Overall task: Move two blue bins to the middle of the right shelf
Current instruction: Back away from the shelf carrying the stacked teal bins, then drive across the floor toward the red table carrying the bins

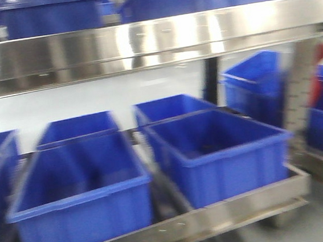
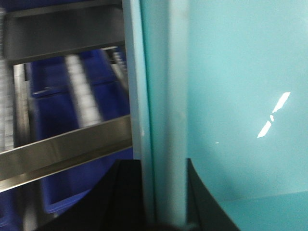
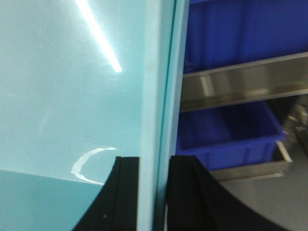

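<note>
Both grippers pinch a teal bin point(image 2: 231, 96) at the steel shelf point(image 1: 142, 40).
Left gripper point(image 2: 163, 192) and right gripper point(image 3: 154, 192) are each closed narrow on a bin wall. The blurred front view shows neither, only blue bins point(image 1: 79, 192) side by side on the shelf's lower level, more behind.

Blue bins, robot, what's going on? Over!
Left claw shut on teal panel rim. Right claw too. Blue bins sitting on steel shelf ahead. Nothing seen in the way.
</note>
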Controlling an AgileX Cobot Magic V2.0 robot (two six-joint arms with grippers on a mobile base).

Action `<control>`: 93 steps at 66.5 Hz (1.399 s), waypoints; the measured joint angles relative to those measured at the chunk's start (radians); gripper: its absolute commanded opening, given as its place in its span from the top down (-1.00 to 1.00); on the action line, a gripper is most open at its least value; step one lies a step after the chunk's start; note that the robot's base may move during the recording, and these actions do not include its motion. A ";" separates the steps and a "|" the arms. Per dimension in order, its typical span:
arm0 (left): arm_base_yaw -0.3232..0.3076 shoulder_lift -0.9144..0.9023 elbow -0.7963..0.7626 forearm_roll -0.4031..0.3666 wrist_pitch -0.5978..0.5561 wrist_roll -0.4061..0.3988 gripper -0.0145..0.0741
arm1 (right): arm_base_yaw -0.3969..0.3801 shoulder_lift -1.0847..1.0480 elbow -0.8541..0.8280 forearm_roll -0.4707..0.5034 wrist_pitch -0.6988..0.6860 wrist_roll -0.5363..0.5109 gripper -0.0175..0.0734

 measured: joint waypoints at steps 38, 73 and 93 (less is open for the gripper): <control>0.000 0.000 0.000 -0.002 -0.002 0.000 0.92 | 0.000 0.000 0.000 0.000 0.000 0.000 0.98; 0.000 0.000 0.000 -0.002 -0.004 0.000 0.92 | -0.002 0.000 0.000 0.000 0.000 0.000 0.98; 0.000 0.000 0.000 -0.002 -0.004 0.000 0.92 | -0.002 0.000 0.000 0.000 0.000 0.000 0.98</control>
